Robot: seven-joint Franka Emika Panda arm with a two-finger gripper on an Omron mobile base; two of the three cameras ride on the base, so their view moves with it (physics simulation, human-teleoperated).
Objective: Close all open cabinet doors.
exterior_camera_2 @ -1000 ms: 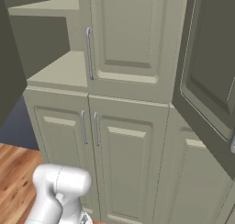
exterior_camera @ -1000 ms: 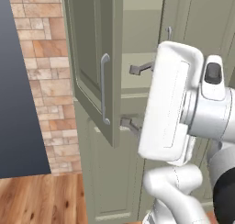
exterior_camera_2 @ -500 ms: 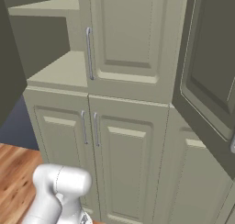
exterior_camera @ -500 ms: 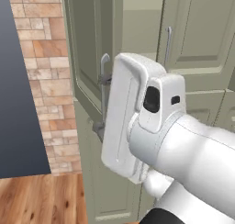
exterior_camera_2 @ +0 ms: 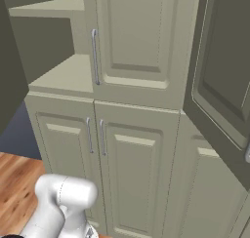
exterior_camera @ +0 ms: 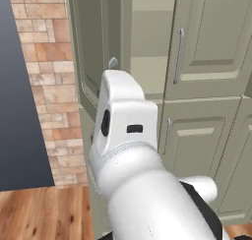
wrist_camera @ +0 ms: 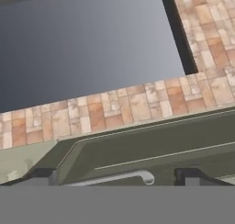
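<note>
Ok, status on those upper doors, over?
Hand spread, silver bar handle between the fingertips, no grip yet. Left upper door open, shelf exposed. Right-side door open too. Nothing in the way.

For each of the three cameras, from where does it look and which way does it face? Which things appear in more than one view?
Left base view: behind the arm, facing the open cabinet door and brick wall; the white forearm hides the gripper.
Right base view: behind the arm, facing a closed upper door, a second open door and the arm's base.
Hand view: on the hand, fingertips astride the door's silver handle.
Shared: the open door and brick wall, left base and hand views.
</note>
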